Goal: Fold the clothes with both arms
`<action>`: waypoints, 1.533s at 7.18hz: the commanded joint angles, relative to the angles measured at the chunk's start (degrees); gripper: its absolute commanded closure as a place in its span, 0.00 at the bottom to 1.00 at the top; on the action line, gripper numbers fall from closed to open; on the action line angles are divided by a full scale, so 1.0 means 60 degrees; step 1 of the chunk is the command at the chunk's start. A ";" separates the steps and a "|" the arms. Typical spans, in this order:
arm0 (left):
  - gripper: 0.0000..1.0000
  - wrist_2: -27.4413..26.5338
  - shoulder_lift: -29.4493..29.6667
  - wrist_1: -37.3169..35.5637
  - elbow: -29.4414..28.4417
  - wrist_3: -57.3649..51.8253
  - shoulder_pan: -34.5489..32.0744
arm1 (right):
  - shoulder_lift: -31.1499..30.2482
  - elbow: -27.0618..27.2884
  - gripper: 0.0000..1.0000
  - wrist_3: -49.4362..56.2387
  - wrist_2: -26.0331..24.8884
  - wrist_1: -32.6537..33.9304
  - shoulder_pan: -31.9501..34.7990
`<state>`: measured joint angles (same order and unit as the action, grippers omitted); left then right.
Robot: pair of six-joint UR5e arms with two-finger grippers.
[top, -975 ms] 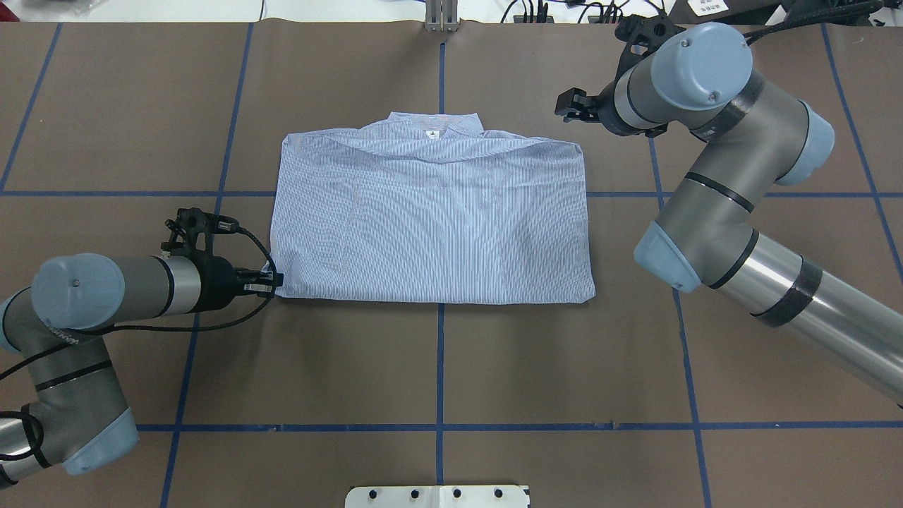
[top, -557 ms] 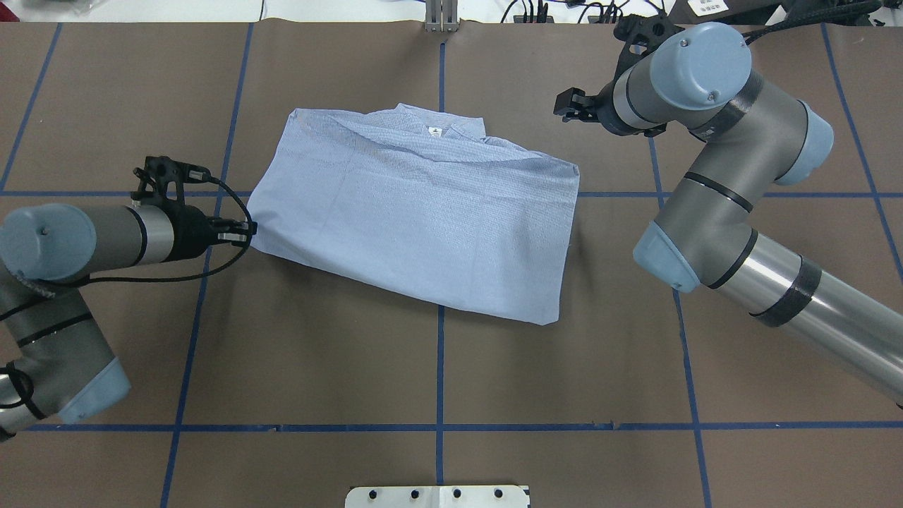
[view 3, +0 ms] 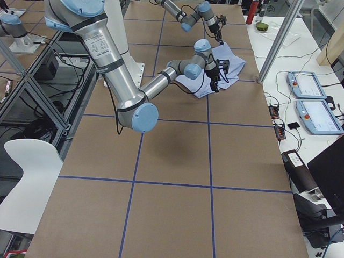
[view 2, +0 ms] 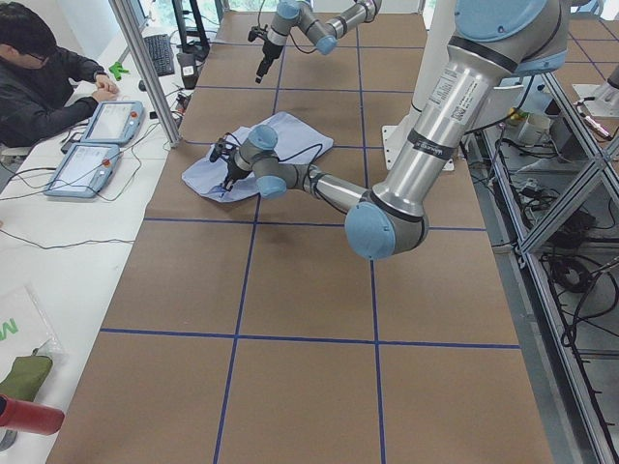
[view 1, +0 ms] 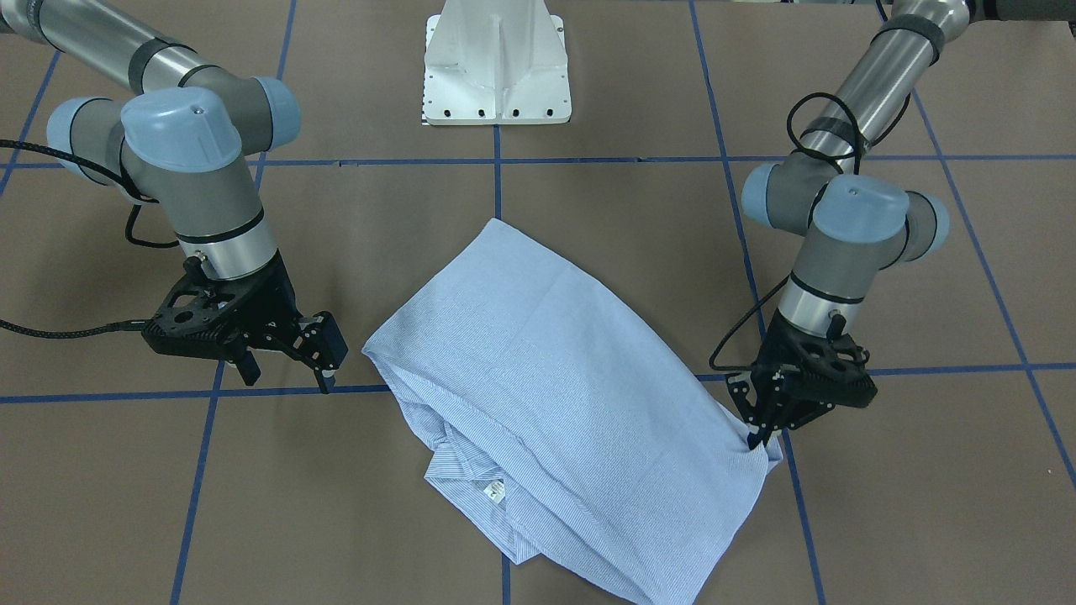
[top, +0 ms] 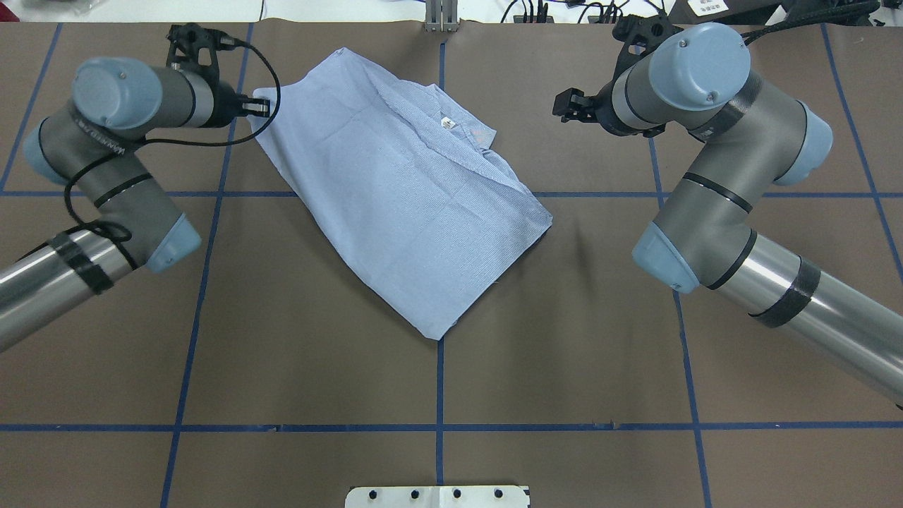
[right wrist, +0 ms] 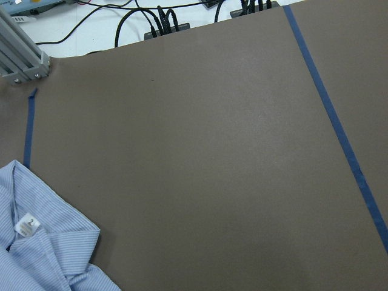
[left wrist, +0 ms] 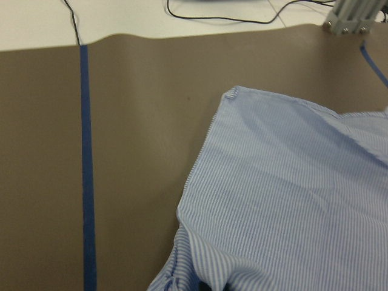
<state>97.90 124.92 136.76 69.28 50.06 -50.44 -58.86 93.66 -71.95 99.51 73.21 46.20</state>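
While L gripper (top: 262, 107) is pinching a shirt (top: 402, 204) corner, jaws narrow on the cloth, the folded shirt is lying skewed on the table (top: 282, 353), collar label up. R gripper (view 1: 286, 374) is hovering nearby w/ jaws wide, holding nothing.

Brown-papered table (top: 317, 367), taped into large squares with blue lines (top: 439, 395).
Bordered along the far side by a white bench (view 3: 322, 51) carrying two teach pendants (view 3: 302, 83) and loose cables (right wrist: 151, 21), with a person (view 2: 39, 87) seated there; aluminium post (view 2: 146, 68) at the edge, white chair (view 3: 27, 172) behind.
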 commanded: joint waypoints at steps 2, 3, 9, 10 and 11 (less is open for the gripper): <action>1.00 0.0002 0.2600 0.0350 -0.3295 -0.0330 -0.0324 | 0.0068 0.0049 0.00 -0.0005 0.0055 0.0000 -0.0024; 1.00 0.0742 0.2588 0.0584 -0.3270 -0.1026 -0.0818 | 0.0083 0.0049 0.00 -0.0121 0.0041 0.0015 -0.0082; 0.00 0.2127 0.0727 0.0557 -0.0765 -0.2146 -0.1335 | 0.0508 -0.0111 0.03 -0.3818 -0.1262 0.0659 -0.1618; 0.00 0.2127 0.0626 0.0659 -0.0765 -0.2132 -0.1321 | 0.0508 -0.0141 0.06 -0.4611 -0.1278 0.0616 -0.1896; 0.00 0.2127 0.0552 0.0689 -0.0736 -0.2117 -0.1306 | 0.0523 -0.0141 0.07 -0.5286 -0.1350 0.0615 -0.2189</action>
<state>110.63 128.81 140.55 64.66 37.25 -58.37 -55.82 92.90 -98.21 92.05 76.96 35.21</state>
